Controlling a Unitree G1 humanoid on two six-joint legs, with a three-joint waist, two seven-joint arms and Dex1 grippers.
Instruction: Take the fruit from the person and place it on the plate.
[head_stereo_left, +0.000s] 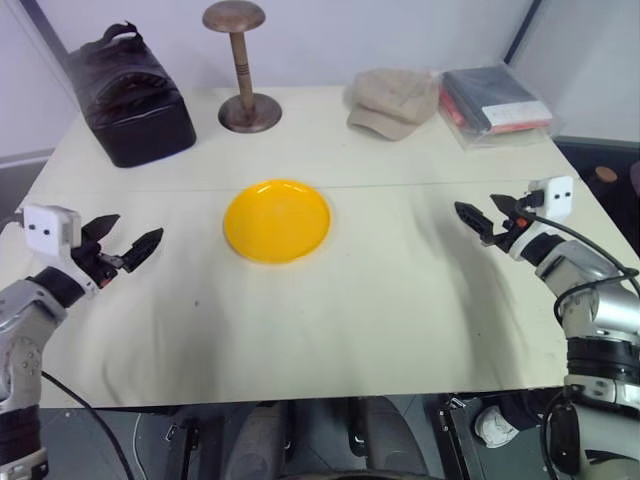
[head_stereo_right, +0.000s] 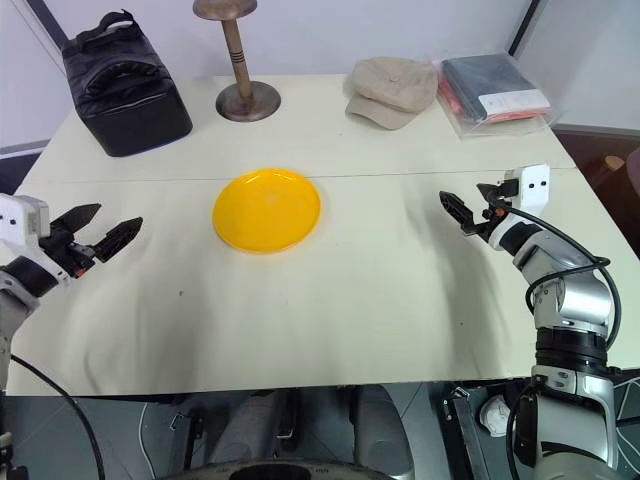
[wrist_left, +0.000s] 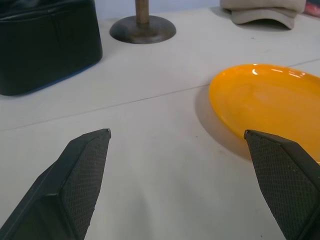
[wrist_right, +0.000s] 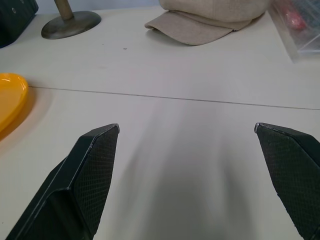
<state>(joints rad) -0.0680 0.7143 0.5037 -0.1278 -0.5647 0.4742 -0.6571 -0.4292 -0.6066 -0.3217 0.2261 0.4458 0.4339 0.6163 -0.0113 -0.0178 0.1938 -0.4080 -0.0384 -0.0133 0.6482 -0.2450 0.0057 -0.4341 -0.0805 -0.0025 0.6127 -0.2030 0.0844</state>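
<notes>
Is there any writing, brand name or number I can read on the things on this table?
No readable text anywhere.
Clear packet at the far right corner: its white and red patches may be labels, too small to read.
Plate, cap, black bag, wooden stand: no markings.

No text, label, brand or number can be read anywhere. The clear packet (head_stereo_left: 497, 103) at the upper right of the frame carries a white and red strip along its lower edge — possibly a label — but its print is too small to make out.
</notes>
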